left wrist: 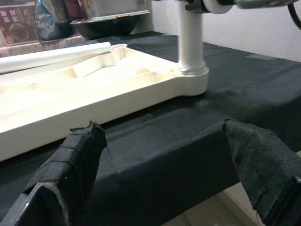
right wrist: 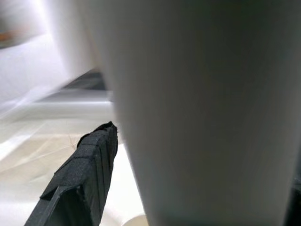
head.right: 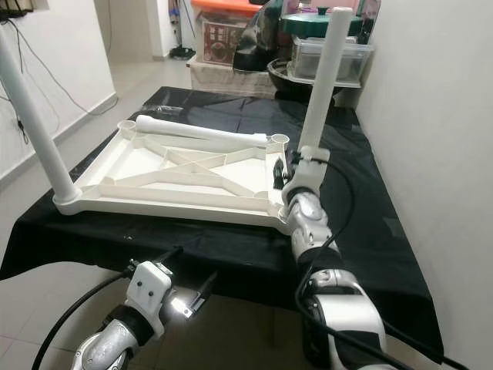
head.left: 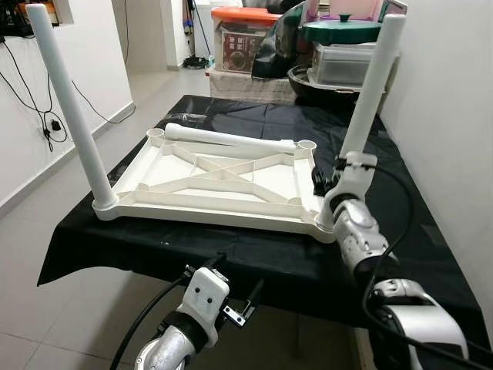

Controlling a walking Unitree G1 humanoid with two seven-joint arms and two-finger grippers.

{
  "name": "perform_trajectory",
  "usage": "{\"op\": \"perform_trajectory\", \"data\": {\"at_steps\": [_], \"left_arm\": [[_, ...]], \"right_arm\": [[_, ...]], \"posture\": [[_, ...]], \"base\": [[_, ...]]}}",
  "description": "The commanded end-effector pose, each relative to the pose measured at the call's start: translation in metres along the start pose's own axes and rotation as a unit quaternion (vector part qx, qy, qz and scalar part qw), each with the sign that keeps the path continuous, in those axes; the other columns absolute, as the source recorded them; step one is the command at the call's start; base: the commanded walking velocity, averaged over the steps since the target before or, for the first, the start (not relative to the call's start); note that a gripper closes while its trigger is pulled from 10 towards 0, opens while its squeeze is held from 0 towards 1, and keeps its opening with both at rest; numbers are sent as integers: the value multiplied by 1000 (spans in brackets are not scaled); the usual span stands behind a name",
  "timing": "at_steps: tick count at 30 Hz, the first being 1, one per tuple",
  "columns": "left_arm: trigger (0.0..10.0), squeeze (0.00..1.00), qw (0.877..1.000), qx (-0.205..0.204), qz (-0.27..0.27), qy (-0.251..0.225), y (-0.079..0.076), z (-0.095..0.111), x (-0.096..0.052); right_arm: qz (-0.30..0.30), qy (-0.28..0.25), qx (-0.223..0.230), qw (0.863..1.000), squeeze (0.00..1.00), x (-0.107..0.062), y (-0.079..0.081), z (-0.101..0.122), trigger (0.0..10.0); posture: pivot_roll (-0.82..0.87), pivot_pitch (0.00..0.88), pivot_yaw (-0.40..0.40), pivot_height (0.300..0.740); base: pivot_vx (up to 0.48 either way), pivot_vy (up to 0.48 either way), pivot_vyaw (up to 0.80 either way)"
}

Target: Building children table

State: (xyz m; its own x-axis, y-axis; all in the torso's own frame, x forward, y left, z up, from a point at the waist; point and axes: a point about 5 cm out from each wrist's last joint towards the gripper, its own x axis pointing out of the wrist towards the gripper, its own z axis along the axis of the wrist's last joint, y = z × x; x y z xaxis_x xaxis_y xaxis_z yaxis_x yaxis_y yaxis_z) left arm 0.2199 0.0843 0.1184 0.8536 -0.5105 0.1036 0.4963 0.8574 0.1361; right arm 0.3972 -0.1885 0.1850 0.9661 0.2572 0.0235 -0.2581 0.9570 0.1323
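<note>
An upturned white plastic tabletop (head.left: 208, 210) lies on a black-covered table (head.left: 262, 250). One white leg (head.left: 73, 108) stands upright in its near-left corner. Another leg (head.left: 373, 85) stands in the near-right corner, and my right gripper (head.left: 330, 183) is shut around its lower part; the right wrist view has one black finger (right wrist: 84, 174) pressed beside the leg (right wrist: 202, 113). A third leg (head.left: 231, 139) lies loose along the far edge, between two empty corner sockets (head.left: 306, 144). My left gripper (left wrist: 164, 174) hangs open at the table's front edge, holding nothing.
Behind the table are an orange-lidded storage box (head.left: 243, 35), a green-lidded pot (head.left: 339, 31) and a clear container (head.left: 343, 65). A white wall (head.left: 447, 116) runs close along the right side. Tiled floor and wall cables (head.left: 46, 123) are on the left.
</note>
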Motion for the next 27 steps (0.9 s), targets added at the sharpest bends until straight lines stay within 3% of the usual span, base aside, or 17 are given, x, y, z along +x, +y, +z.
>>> {"op": "perform_trajectory", "data": {"at_steps": [1, 3, 4, 6, 11, 12, 13, 14, 17, 20, 21, 22, 23, 24, 25, 26, 27], "left_arm": [[10000, 0, 1000, 1, -6, 12, -1, -4, 0], [10000, 0, 1000, 1, -7, 12, -1, -4, 0], [10000, 0, 1000, 1, -7, 12, -1, -4, 0], [10000, 0, 1000, 2, -8, 12, -1, -4, 0], [10000, 0, 1000, 2, -8, 12, 0, -4, 0], [10000, 0, 1000, 3, -7, 12, 0, -4, 0], [10000, 0, 1000, 3, -7, 12, 0, -4, 0], [10000, 0, 1000, 3, -7, 12, 0, -4, 0], [10000, 0, 1000, 3, -6, 12, 0, -3, 0], [10000, 0, 1000, 3, -5, 12, 0, -3, 1], [10000, 0, 1000, 3, -5, 12, 0, -3, 1], [10000, 0, 1000, 3, -4, 12, 0, -3, 1], [10000, 0, 1000, 3, -4, 12, 0, -3, 1], [10000, 0, 1000, 3, -4, 12, 0, -3, 1], [10000, 0, 1000, 3, -4, 12, 0, -3, 1], [10000, 0, 1000, 3, -4, 12, 0, -3, 1], [10000, 0, 1000, 2, -4, 12, 0, -3, 2]], "right_arm": [[162, 48, -10, 986, 0, -2, 23, -10, 10000], [246, 69, -25, 967, 0, -10, 27, -13, 10000], [246, 69, -25, 967, 0, -10, 27, -13, 10000], [333, 75, -33, 939, 0, -20, 35, -14, 10000], [388, 81, -27, 918, 0, -25, 46, -15, 10000], [412, 78, -25, 907, 0, -25, 52, -15, 4941], [412, 78, -25, 907, 0, -25, 52, -15, 4941], [426, 74, -22, 901, 0, -24, 58, -15, 0], [435, 72, -20, 897, 0, -23, 62, -16, 0], [411, 70, -30, 908, 0, -18, 66, -21, 0], [400, 68, -37, 913, 0, -17, 66, -23, 0], [343, 75, -46, 935, 0, -11, 62, -26, 0], [343, 75, -46, 935, 0, -11, 62, -26, 0], [228, 88, -51, 968, 0, -2, 49, -28, 0], [228, 88, -51, 968, 0, -2, 49, -28, 0], [92, 104, -60, 989, 0, 2, 30, -31, 0], [-47, 118, -69, 990, 0, 0, 7, -33, 0]], "posture": [[60, 0, -79, 740], [61, 0, -79, 740], [61, 0, -79, 740], [59, 0, -76, 740], [62, 0, -76, 740], [64, 0, -77, 740], [64, 0, -77, 740], [63, 0, -76, 740], [63, 0, -76, 740], [63, 0, -80, 740], [63, 0, -80, 740], [63, 0, -82, 740], [63, 0, -82, 740], [61, 0, -81, 740], [61, 0, -81, 740], [59, 0, -79, 740], [56, 0, -79, 740]], "base": [[0, 0, 0], [0, 0, 0], [0, 0, 0], [0, 0, 0], [0, 0, 0], [0, 0, 0], [0, 0, 0], [0, 0, 0], [0, 0, 0], [0, 0, 0], [0, 0, 0], [0, 0, 0], [0, 0, 0], [0, 0, 0], [0, 0, 0], [0, 0, 0], [0, 0, 0]]}}
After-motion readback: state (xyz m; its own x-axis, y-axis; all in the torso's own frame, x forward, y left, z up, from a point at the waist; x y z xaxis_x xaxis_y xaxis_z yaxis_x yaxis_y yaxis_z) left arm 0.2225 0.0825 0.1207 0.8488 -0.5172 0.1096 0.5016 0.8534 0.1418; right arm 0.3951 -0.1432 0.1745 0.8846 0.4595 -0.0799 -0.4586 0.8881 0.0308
